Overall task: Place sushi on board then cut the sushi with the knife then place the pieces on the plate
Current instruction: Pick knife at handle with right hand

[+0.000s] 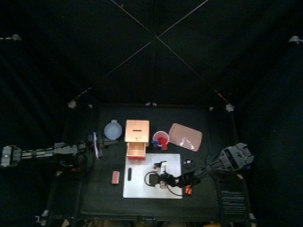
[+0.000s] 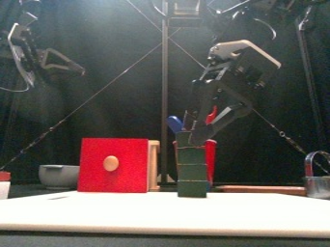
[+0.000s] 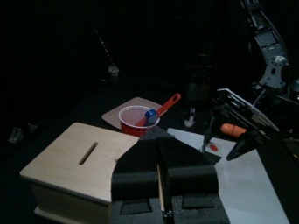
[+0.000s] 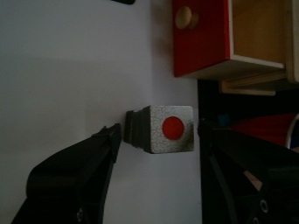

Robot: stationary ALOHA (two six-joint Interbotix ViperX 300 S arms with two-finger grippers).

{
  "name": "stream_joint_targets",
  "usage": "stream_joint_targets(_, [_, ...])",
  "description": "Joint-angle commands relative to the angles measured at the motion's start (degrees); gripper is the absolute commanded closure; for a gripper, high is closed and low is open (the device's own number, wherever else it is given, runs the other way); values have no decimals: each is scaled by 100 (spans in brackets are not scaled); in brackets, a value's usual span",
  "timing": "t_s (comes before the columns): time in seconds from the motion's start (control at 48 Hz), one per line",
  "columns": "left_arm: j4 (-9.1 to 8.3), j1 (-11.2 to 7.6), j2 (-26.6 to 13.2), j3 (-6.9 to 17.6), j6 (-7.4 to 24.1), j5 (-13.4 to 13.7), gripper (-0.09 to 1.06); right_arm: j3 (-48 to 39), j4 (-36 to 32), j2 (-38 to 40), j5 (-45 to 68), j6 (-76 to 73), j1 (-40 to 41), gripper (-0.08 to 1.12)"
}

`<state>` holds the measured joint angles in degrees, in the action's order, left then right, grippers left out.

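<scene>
Right wrist view alone: the sushi roll's (image 4: 170,129) red-centred end, on the white cutting board (image 4: 70,79), sits between the right gripper's (image 4: 159,129) parted jaws; contact is unclear.
Front view alone: the roll stands upright.
Left gripper (image 3: 162,150): jaws together, left of the wooden box (image 3: 76,162).
Behind the roll: red cup (image 3: 142,118), then pink tray (image 1: 186,135).
Far left: blue-grey bowl (image 1: 112,130).

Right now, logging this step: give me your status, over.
Left gripper shut, high, left of wooden box. Right gripper open, poised over sushi roll, upright on white board. Nothing blocking.
</scene>
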<state>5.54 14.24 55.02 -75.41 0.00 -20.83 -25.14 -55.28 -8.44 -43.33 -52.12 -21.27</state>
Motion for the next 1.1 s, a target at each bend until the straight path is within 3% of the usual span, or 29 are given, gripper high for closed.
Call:
stream_joint_targets(0.021, [0, 35, -35, 123, 0, -18, 88, 105, 53, 70, -105, -35, 26, 4])
stream_joint_targets(0.25, [9, 53, -35, 53, -9, 0, 88, 123, 642, 105, 378, 0, 88, 4])
stream_joint_targets(0.417, [105, 79, -35, 0, -9, 0, 88, 88, 1151, 132, 809, 9, 44, 4])
stream_joint_targets(0.938, [149, 158, -35, -176, -26, 0, 88, 545, 1081, -9, 413, -9, 264, 4])
stream_joint_targets(1.104, [255, 158, -35, -264, -18, 0, 88, 562, 1090, -79, 220, -18, 343, 4])
